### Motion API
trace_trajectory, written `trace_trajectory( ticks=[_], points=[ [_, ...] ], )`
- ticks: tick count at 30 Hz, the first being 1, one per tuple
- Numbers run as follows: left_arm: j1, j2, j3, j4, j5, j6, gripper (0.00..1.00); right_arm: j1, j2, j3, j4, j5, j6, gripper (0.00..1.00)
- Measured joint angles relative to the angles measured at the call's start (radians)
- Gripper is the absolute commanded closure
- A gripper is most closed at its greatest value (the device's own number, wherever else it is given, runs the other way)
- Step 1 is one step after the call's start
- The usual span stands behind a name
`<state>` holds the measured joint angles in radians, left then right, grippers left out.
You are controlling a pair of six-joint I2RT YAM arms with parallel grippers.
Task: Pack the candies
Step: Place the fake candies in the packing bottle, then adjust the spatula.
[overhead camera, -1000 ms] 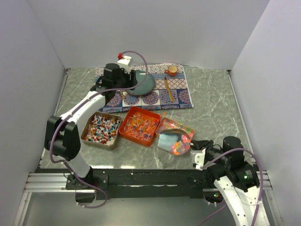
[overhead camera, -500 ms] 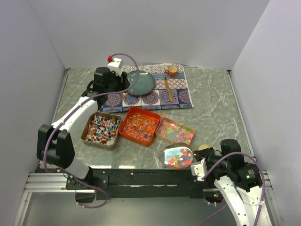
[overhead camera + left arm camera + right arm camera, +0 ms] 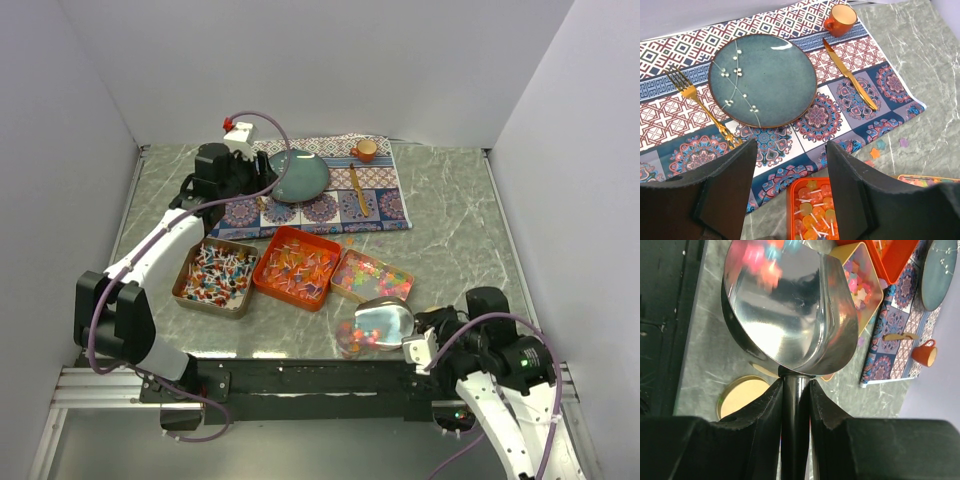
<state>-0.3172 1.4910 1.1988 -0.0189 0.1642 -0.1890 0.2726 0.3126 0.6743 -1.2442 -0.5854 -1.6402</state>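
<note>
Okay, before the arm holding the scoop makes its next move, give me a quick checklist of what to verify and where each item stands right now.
1. Right claw grip on the scoop handle: ok, shut tight on it.
2. Scoop emptied: cannot tell. From above the bowl looks mostly bare metal, with candies bunched at its mouth.
3. Those candies inside a container: cannot tell.
4. Left claw out of the way: ok. It is open and empty over the placemat, far from the scoop.
5. Table free of strays: not ok. Loose star pieces lie off the placemat's corner.
</note>
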Motion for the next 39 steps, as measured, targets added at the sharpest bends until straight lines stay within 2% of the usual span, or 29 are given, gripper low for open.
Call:
trace_trajectory(
  ticks=[5,15,20,25,29,35,39],
  points=[
    [0.002,0.0,0.0,0.003,0.008,-0.013,0.37,0.0,0.039,0.04,-0.011,0.013,-0.048,1.0],
    [0.004,0.0,0.0,0.012,0.068,-0.047,0.3,0.0,0.073,0.11,-0.042,0.043,-0.104,1.0],
    [0.004,0.0,-0.008,0.045,0.217,-0.143,0.29,0.0,0.142,0.207,0.045,0.045,0.072,1.0],
    [0.002,0.002,-0.088,0.135,0.401,-0.277,0.23,0.0,0.278,0.253,0.268,0.074,0.33,1.0],
    [-0.011,0.024,-0.134,0.196,0.504,-0.394,0.21,0.027,0.36,0.247,0.429,0.112,0.47,1.0],
    [-0.066,0.104,-0.136,0.261,0.582,-0.483,0.17,0.083,0.488,0.247,0.624,0.142,0.59,1.0],
    [-0.113,0.161,-0.13,0.278,0.6,-0.513,0.21,0.127,0.572,0.247,0.731,0.166,0.634,1.0]
  ],
)
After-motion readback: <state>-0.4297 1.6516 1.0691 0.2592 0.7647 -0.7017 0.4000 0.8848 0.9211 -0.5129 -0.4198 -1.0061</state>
